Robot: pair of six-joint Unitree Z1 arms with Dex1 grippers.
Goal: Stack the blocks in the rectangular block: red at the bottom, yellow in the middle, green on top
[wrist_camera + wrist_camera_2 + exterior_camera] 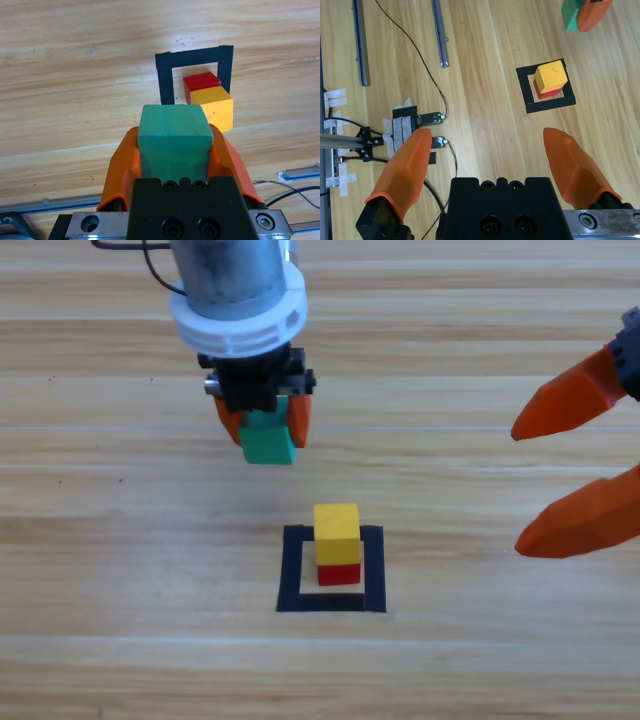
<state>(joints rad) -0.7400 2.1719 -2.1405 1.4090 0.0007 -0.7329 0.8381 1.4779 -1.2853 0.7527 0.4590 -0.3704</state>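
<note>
Green cube [267,440] clamped in left gripper [264,422] | yellow [336,533] on red [339,573]

high: looking straight down on counter [100,660] | left wrist: looking close along its fingers [122,170] | right wrist: looking from farther off | all sharing taped square [331,603]

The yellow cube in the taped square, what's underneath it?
The red cube sits under the yellow cube, inside the black tape square. Its top face and the wood beneath are covered.
</note>
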